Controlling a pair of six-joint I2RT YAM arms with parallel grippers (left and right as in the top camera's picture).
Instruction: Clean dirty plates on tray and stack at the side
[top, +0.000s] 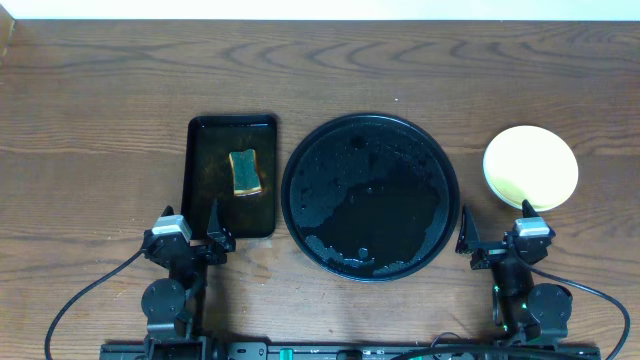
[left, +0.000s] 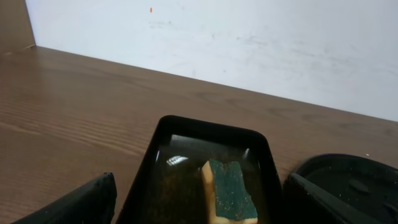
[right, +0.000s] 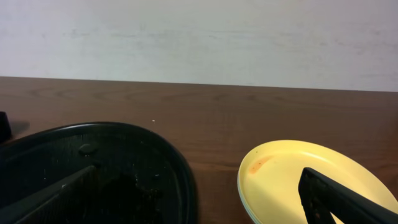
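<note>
Ahead of the right claw (top: 495, 226), a little to its outer side: yellow plate (top: 530, 167), flat on the bench (top: 100, 120), near but not touching the claw. The right wrist view shows a paler edge under its near rim, so it probably tops a stack. Count not readable. Faint orange mark on its inner slope.

Right claw: spread wide, holding nothing, raised well above the bench. Left claw (top: 190, 225): also wide open and empty, facing the rectangular tray (top: 205, 190) directly in front of it. A sponge (top: 245, 172) lies in that tray, green face up.

Round tray (top: 370, 196) sits between the two claws. No plates on it, only water droplets across the gloss.

Judgement: clearing looks finished or close to it. If the orange mark needs another wipe, the right arm is plainly nearer. The plate lies forward and slightly outboard of its claw, while the left claw is well apart with the round tray in between. The plate is round, so there is no long axis to line up on; any rim approach serves.
</note>
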